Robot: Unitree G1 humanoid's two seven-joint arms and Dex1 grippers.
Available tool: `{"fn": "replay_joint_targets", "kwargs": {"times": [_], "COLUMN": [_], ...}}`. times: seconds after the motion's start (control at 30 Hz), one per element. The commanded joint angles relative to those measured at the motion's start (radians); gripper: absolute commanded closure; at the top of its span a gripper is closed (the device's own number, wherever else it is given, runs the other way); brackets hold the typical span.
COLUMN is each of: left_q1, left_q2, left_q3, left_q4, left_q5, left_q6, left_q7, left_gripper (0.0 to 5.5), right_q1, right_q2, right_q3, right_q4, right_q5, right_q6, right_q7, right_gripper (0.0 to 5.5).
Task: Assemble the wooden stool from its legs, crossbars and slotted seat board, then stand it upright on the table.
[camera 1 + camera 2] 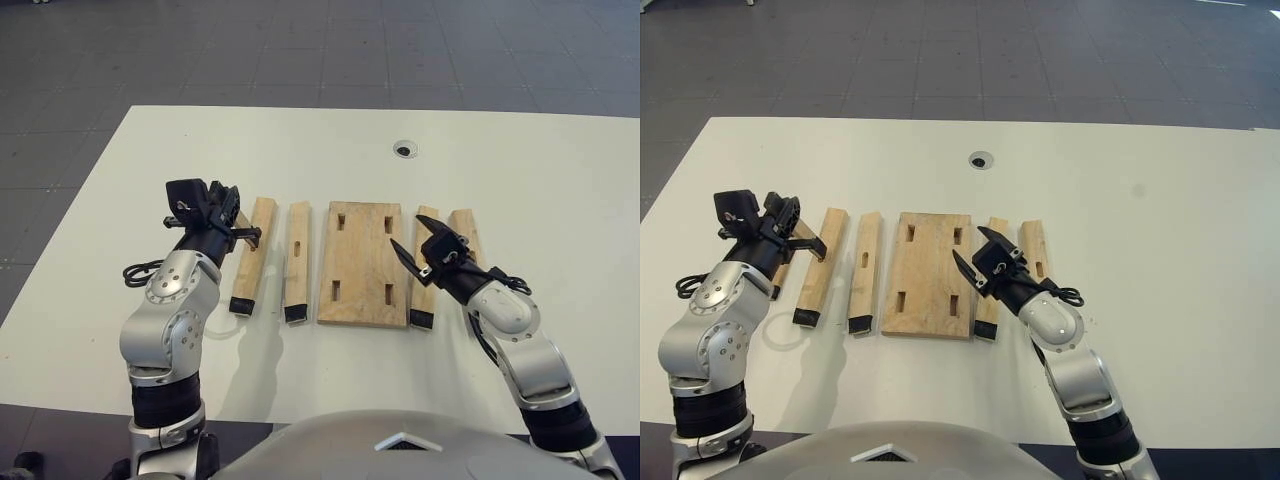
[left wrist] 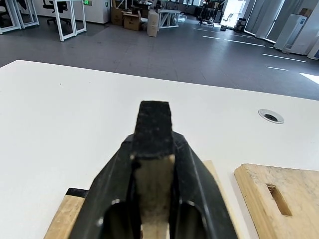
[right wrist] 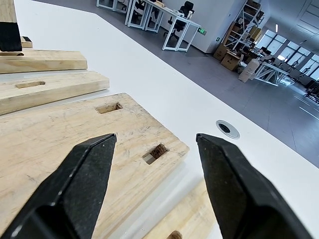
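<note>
My left gripper [image 1: 236, 226] is shut on a wooden leg [image 2: 152, 185] with a black end, at the left end of the row of parts; the gripper hides most of it. Beside it lie another black-tipped leg [image 1: 252, 257] and a black-tipped leg with a slot. The slotted seat board [image 1: 362, 262] lies flat in the middle. Right of the board are a black-tipped leg [image 1: 424, 295] and one more wooden piece [image 1: 464, 232]. My right gripper [image 1: 416, 240] hangs open just above the board's right edge; the board [image 3: 65, 144] lies under the fingers [image 3: 79, 184].
The parts lie in a row across the middle of the white table [image 1: 540, 180]. A round cable hole [image 1: 405, 150] sits behind them. A black cable loop [image 1: 140, 270] lies by my left arm. Grey floor lies beyond the far edge.
</note>
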Motion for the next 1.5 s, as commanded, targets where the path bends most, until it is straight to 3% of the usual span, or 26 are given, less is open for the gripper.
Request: {"fn": "replay_joint_targets", "kwargs": {"times": [0.03, 1.1, 1.5], "left_q1": [-0.011, -0.026, 0.009], "left_q2": [0.014, -0.043, -0.078], "left_q3": [-0.006, 0.07, 0.047], "left_q4": [0.05, -0.052, -0.027], "left_q5": [0.041, 0.057, 0.087], "left_q6": [-0.031, 0.061, 0.049], "left_q7": [-0.038, -0.031, -0.04], "left_gripper": [5.07, 5.07, 5.07], "right_q1": [-0.004, 0.006, 0.007], "right_q2": [0.003, -0.001, -0.002], "right_q3": [0.002, -0.001, -0.004], "right_q4": [-0.011, -0.01, -0.011], "right_q5": [-0.013, -0.026, -0.025], "right_q6": [0.011, 0.012, 0.012], "right_q7": [-0.002, 0.003, 0.002], "right_gripper": [2.54, 2.54, 2.54]}}
